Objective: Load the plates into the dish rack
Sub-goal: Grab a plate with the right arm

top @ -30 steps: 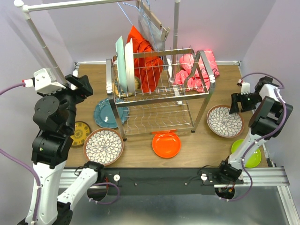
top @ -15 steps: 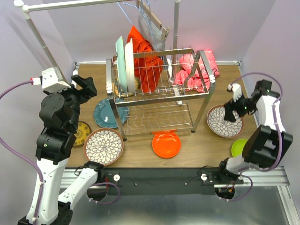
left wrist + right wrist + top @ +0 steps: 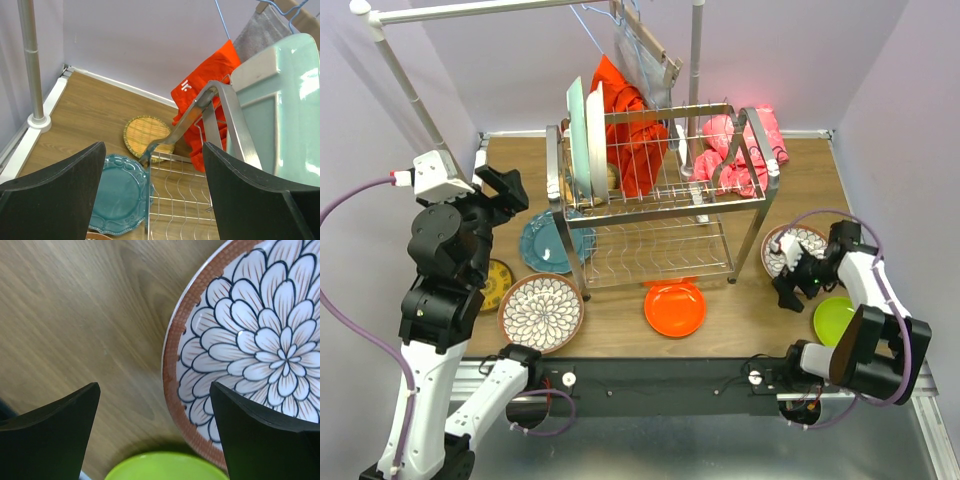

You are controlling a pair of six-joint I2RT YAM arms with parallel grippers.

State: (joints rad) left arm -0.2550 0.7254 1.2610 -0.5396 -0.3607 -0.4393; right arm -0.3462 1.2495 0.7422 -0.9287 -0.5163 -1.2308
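Observation:
The chrome dish rack [image 3: 660,205] stands mid-table, with a mint plate [image 3: 575,135] and a white plate [image 3: 596,128] upright in its upper shelf. Flat on the table lie a teal plate [image 3: 546,243], a yellow plate [image 3: 496,283], a floral plate [image 3: 541,312], an orange plate [image 3: 675,308], a second floral plate [image 3: 786,248] and a lime plate [image 3: 836,320]. My left gripper [image 3: 504,189] hangs open left of the rack, holding nothing. My right gripper [image 3: 154,387] is open low over the second floral plate's [image 3: 260,340] rim, beside the lime plate [image 3: 165,467].
A tan woven plate [image 3: 146,136] lies behind the rack's left end frame [image 3: 220,115]. A white clothes rail [image 3: 470,10] with hangers spans the back; its post foot [image 3: 38,120] sits by the left wall. An orange cloth [image 3: 632,130] hangs and a pink cloth [image 3: 745,145] lies behind the rack.
My right arm has swung toward me, from the second floral plate's far side to its near left rim. The left arm has shifted slightly toward the rack.

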